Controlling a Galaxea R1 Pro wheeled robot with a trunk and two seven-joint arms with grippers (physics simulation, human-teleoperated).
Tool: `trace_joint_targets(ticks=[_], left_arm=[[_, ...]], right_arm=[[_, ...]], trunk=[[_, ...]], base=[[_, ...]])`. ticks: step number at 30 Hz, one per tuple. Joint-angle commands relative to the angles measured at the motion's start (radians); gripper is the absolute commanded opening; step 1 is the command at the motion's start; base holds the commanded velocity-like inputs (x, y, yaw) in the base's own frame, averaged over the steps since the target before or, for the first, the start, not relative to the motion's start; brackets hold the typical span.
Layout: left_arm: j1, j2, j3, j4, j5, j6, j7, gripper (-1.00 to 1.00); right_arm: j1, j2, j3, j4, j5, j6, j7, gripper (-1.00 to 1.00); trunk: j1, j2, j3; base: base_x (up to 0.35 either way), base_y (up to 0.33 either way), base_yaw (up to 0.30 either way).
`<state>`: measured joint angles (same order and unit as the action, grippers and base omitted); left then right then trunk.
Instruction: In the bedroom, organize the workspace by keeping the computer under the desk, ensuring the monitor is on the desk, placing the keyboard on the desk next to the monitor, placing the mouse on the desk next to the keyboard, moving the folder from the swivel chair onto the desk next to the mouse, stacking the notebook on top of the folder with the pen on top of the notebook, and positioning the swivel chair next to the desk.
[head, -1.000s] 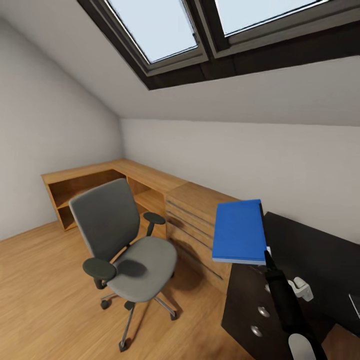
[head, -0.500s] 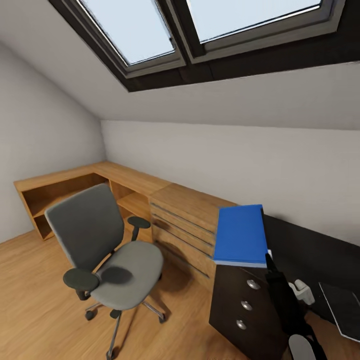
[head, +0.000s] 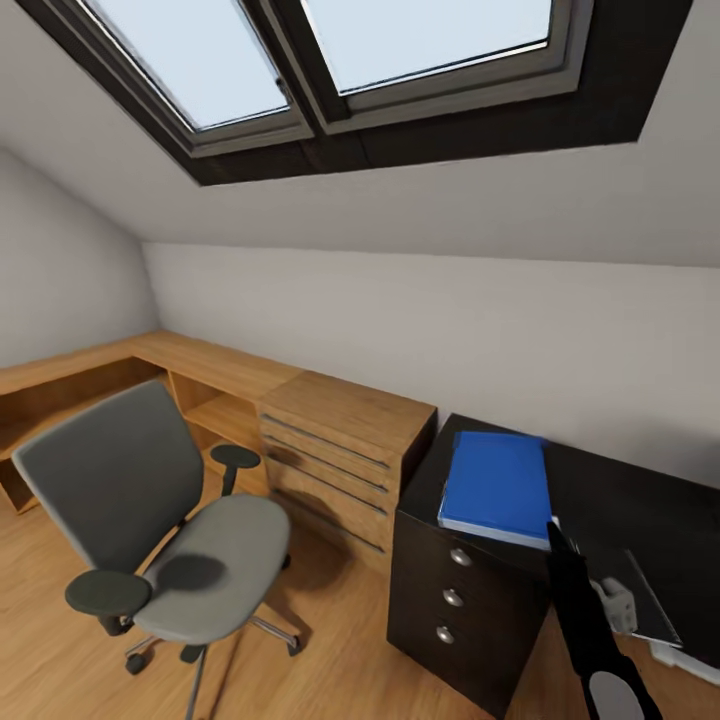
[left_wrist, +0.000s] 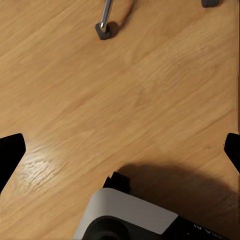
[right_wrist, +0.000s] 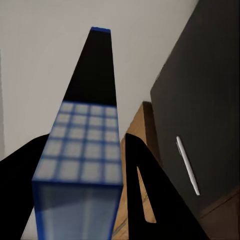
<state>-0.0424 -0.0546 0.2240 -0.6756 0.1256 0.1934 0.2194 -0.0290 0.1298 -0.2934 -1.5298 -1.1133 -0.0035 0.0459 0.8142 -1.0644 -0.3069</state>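
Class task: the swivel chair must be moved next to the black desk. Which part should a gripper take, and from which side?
A judgement: grip the near armrest of the swivel chair. It is a padded bar sticking out sideways toward the robot, and the free left gripper is open, while the right gripper holds the folder.

swivel chair (head: 170, 530) left of desk (head: 640, 500), folder (head: 497, 487) above desk

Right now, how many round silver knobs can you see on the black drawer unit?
3, in a column down the front of the black drawer unit: top knob, middle knob, bottom knob. None appears hidden.
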Motion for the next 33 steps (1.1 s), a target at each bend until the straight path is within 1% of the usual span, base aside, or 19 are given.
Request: trace_joint_targets(ticks=[1, 2, 3, 8, 11, 13, 16, 22, 25, 27, 29, 33], left_arm=[[0.0, -0.001, 0.002, -0.002, 0.011, 0.004, 0.003, 1.0], [0.0, -0.001, 0.001, -0.002, 0.01, 0.005, 0.003, 1.0], [0.0, -0.001, 0.001, -0.001, 0.01, 0.005, 0.003, 1.0], [0.0, -0.001, 0.0, 0.0, 0.009, 0.004, 0.003, 1.0], [0.0, -0.001, -0.001, 0.0, 0.002, 0.004, 0.003, 1.0], [0.0, -0.001, -0.001, 0.0, -0.017, -0.001, 0.003, 1.0], [0.0, -0.002, -0.001, 0.001, -0.031, -0.012, 0.002, 1.0], [0.0, -0.003, -0.002, 0.003, -0.037, -0.027, 0.002, 1.0], [0.0, -0.003, -0.003, 0.026, -0.039, -0.029, 0.002, 1.0], [0.0, -0.003, -0.003, 0.036, -0.046, -0.03, 0.003, 1.0], [0.0, -0.004, -0.002, 0.045, -0.062, -0.031, 0.003, 1.0], [0.0, -0.005, -0.003, 0.048, -0.065, -0.031, 0.003, 1.0]], right_arm=[[-0.001, 0.001, -0.001, 0.0, -0.02, 0.0, -0.003, -1.0], [0.0, 0.001, -0.018, 0.0, -0.034, -0.001, -0.018, -1.0], [0.0, 0.001, -0.023, 0.0, -0.035, -0.001, -0.02, -1.0], [-0.001, 0.001, -0.031, 0.0, -0.037, -0.001, -0.022, -1.0], [-0.001, 0.001, -0.032, 0.0, -0.037, -0.001, -0.023, -1.0], [-0.001, 0.001, -0.033, 0.0, -0.037, -0.001, -0.023, -1.0], [-0.001, 0.001, -0.033, 0.0, -0.037, -0.002, -0.023, -1.0], [-0.001, 0.001, -0.033, 0.0, -0.037, -0.003, -0.023, -1.0], [-0.001, 0.001, -0.033, 0.002, -0.037, -0.003, -0.023, -1.0], [-0.001, 0.001, -0.033, 0.006, -0.037, -0.003, -0.023, -1.0], [-0.001, 0.001, -0.033, 0.009, -0.037, -0.003, -0.023, -1.0], [-0.001, 0.001, -0.033, 0.009, -0.037, -0.004, -0.023, -1.0]], trunk=[[-0.004, 0.006, 0.002], [-0.008, 0.013, 0.004], [-0.012, 0.02, 0.007], [-0.012, 0.02, 0.005], [-0.012, 0.02, 0.003], [-0.012, 0.02, 0.003], [-0.012, 0.02, 0.001], [-0.012, 0.02, -0.001], [-0.012, 0.02, -0.003], [-0.012, 0.02, -0.004], [-0.012, 0.02, -0.004], [-0.012, 0.02, -0.006]], base=[[0.0, 0.0, -0.266], [0.0, 0.0, -0.266], [0.0, 0.0, -0.266], [0.0, 0.0, -0.266], [0.0, 0.0, -0.266], [0.0, 0.0, -0.266], [0.0, 0.0, -0.266], [0.0, 0.0, -0.266], [0.0, 0.0, -0.266], [0.0, 0.0, -0.266], [0.0, 0.0, -0.266], [0.0, 0.0, -0.266]])
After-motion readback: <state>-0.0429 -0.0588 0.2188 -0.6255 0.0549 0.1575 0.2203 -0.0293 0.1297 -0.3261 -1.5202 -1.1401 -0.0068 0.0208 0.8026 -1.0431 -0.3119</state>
